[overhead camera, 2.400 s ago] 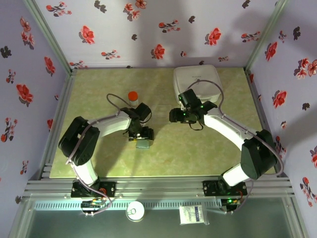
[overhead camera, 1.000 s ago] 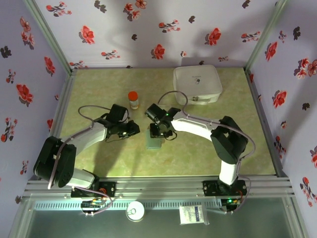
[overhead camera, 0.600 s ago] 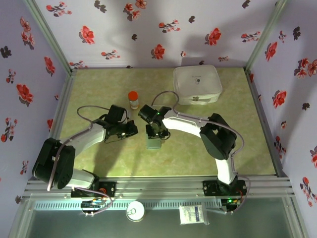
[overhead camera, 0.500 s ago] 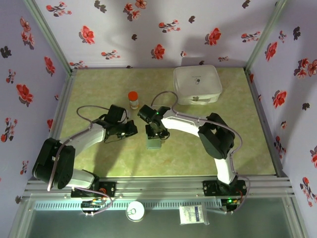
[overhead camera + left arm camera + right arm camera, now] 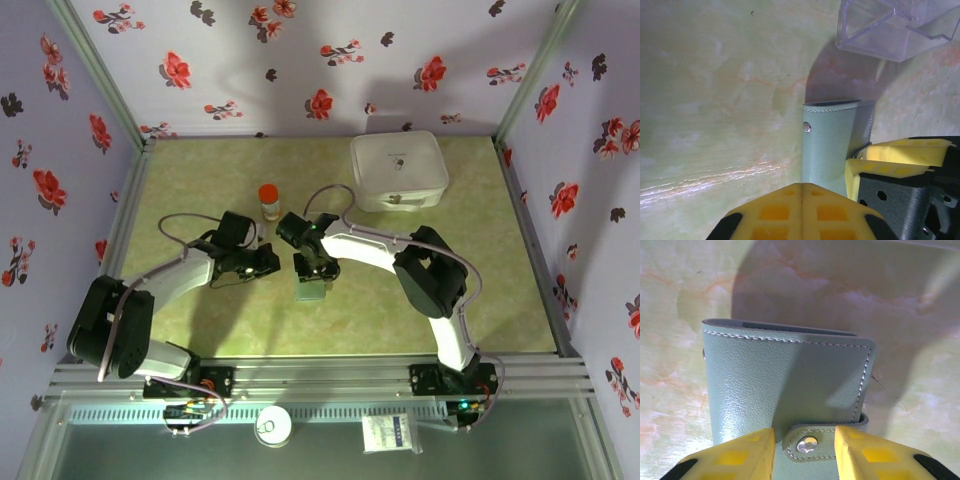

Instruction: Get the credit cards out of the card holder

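Card holder (image 5: 785, 385) lies shut on the table (image 5: 200, 190), its long axis seemingly running near to far. It is directly under my right gripper (image 5: 804, 450), whose parted jaws straddle the snap tab (image 5: 807, 444). My left gripper (image 5: 801, 192), clenched empty, hangs just left of it.

The card holder (image 5: 790, 385) is a small, pale grey-green, leather-look wallet with white stitching along its edges. It lies flat and folded shut near the middle of the green marbled surface (image 5: 400, 310). A short tab (image 5: 807, 444) with a metal snap laps over one edge of its cover.
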Controlling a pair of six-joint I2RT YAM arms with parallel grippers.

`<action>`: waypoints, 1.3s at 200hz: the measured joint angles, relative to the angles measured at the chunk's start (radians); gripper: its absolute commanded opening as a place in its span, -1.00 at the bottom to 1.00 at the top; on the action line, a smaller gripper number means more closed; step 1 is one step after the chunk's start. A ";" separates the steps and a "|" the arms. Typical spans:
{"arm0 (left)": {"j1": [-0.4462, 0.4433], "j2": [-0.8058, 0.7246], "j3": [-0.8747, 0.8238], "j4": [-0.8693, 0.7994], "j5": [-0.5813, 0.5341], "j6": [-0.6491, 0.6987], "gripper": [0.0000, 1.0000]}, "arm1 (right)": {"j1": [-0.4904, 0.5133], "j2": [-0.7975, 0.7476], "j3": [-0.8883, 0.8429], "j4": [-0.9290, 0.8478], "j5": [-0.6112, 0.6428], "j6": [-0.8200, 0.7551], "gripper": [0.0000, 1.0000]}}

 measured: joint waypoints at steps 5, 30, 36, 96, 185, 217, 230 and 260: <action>0.000 0.000 0.000 0.000 0.003 0.000 -1.00 | 0.000 0.000 0.002 -0.006 0.000 0.000 -0.23; 0.000 0.000 0.000 0.011 0.011 0.000 -1.00 | 0.003 0.000 0.005 -0.026 0.000 0.000 -0.22; 0.000 0.000 0.000 0.014 0.013 0.000 -1.00 | 0.003 0.000 0.005 -0.029 0.000 0.000 -0.21; 0.000 0.000 -0.005 0.022 0.015 0.000 -1.00 | 0.003 0.000 0.005 -0.026 -0.002 0.000 -0.22; -0.029 0.059 -0.010 0.064 0.066 -0.021 -1.00 | -0.003 0.002 -0.023 0.036 -0.015 -0.004 -0.40; -0.063 0.088 -0.010 0.086 0.075 -0.047 -1.00 | -0.014 -0.032 -0.075 0.089 -0.037 -0.003 -0.55; -0.076 0.100 -0.008 0.095 0.077 -0.054 -1.00 | -0.019 -0.050 -0.105 0.123 -0.050 -0.001 -0.61; -0.113 0.138 0.010 0.108 0.083 -0.074 -1.00 | -0.033 -0.088 -0.168 0.201 -0.084 0.000 -0.79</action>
